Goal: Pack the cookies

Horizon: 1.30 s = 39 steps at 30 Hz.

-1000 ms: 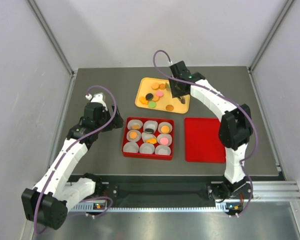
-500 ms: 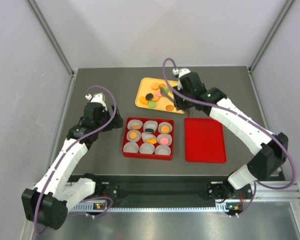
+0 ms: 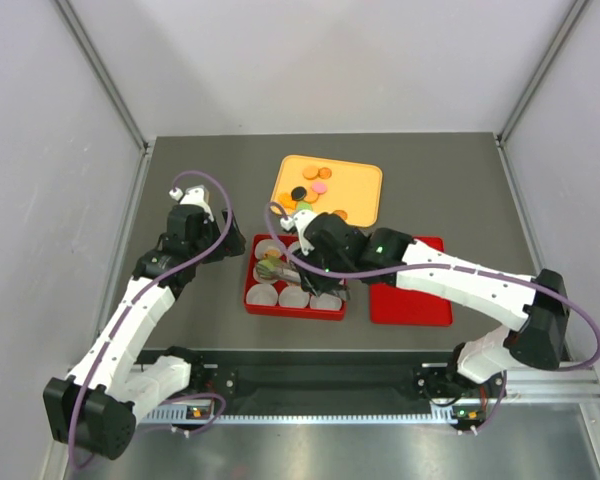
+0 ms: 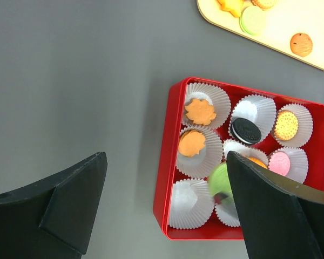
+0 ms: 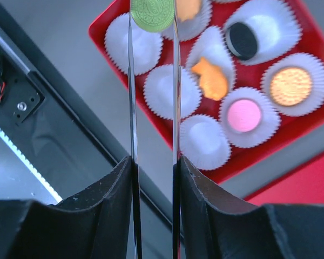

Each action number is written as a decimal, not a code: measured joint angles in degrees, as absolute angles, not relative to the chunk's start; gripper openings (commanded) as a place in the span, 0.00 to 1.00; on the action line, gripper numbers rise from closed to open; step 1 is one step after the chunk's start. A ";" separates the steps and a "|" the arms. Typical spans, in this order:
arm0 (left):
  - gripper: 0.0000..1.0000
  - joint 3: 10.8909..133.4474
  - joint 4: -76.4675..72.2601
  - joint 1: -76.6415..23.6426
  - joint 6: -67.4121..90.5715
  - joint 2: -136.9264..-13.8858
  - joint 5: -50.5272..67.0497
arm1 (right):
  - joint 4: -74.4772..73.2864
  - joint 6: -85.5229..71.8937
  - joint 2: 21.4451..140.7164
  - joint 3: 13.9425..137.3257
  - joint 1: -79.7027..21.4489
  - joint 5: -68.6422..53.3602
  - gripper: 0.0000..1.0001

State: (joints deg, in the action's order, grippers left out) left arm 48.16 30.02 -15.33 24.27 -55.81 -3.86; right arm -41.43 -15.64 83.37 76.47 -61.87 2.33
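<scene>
Left gripper: the left gripper [image 4: 166, 162] hung over bare grey table [image 3: 200, 170] just left of the box, with its fingers wide apart and nothing between them.
Red box: a red box [image 3: 252, 300] sat near the middle of the table, holding nine white paper cups [image 4: 189, 203] in three rows of three.
Packed so far: six cups each held one of the cookies [image 4: 192, 144]. The far row had an orange leaf shape, a black one and a golden one. The middle row had two orange and one pink.
Empty cups: the three cups along the near edge looked empty, so the box seemed about two-thirds full.
Right gripper: the right gripper [image 5: 152, 16] reached across the box, its thin fingers pinched on the edges of a green cookie [image 4: 220, 181].
Green cookie: it was held in the air above the near left part of the box and was not yet in a cup. Exactly which cup lay under it could not be told.
Yellow tray: a yellow tray [image 3: 362, 190] lay beyond the box, with several loose cookies on its left half, more than the empty cups needed.
Red lid: a flat red lid [image 3: 410, 295] lay just right of the box, not yet on it. Fitting it would probably be the last step.
</scene>
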 measured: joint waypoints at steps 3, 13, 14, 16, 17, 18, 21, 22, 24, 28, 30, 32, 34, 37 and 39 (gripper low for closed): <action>0.97 48.16 30.02 -15.33 24.27 -55.64 -3.88 | -41.10 -16.29 84.64 75.66 -63.66 2.00 0.33; 0.97 48.16 30.02 -15.25 24.27 -55.64 -3.86 | -41.06 -17.78 86.43 73.76 -66.76 1.23 0.34; 0.97 48.16 30.02 -15.25 24.27 -55.64 -3.88 | -41.04 -17.80 86.43 73.71 -66.76 1.23 0.34; 0.97 48.16 30.02 -15.22 24.27 -55.64 -3.88 | -40.82 -17.85 86.46 73.49 -66.76 1.23 0.35; 0.97 48.16 30.02 -15.22 24.27 -55.64 -3.88 | -40.82 -17.85 86.50 73.47 -66.76 1.21 0.36; 0.97 48.16 30.02 -15.22 24.27 -55.64 -3.88 | -40.73 -17.87 86.50 73.47 -66.76 1.23 0.36; 0.97 48.16 30.02 -15.22 24.27 -55.64 -3.86 | -40.42 -17.89 86.54 73.47 -66.76 1.21 0.37; 0.97 48.16 30.02 -15.22 24.27 -55.64 -3.86 | -40.23 -17.98 86.61 73.47 -66.76 1.23 0.37; 0.97 48.16 30.02 -15.22 24.27 -55.64 -3.88 | -39.90 -18.09 86.78 73.47 -66.76 1.21 0.38; 0.97 48.16 30.02 -15.22 24.27 -55.64 -3.86 | -39.72 -18.13 87.26 73.47 -66.76 1.26 0.41; 0.97 48.16 30.02 -15.22 24.27 -55.64 -3.86 | -39.66 -18.15 87.64 73.45 -66.76 1.32 0.42; 0.97 48.16 30.02 -15.22 24.27 -55.64 -3.88 | -39.59 -18.15 87.88 73.45 -66.76 1.39 0.44; 0.97 48.16 30.02 -15.22 24.27 -55.64 -3.86 | -39.51 -18.15 87.94 73.36 -66.76 1.43 0.46; 0.97 48.16 30.02 -15.22 24.27 -55.64 -3.86 | -39.29 -18.17 87.94 73.36 -66.76 1.54 0.47; 0.97 48.16 30.02 -15.22 24.27 -55.61 -3.86 | -39.22 -18.20 87.94 73.36 -66.76 1.67 0.49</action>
State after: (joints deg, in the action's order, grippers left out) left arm 48.16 30.02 -15.22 24.27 -55.61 -3.86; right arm -39.22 -18.20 87.94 73.36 -66.76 1.67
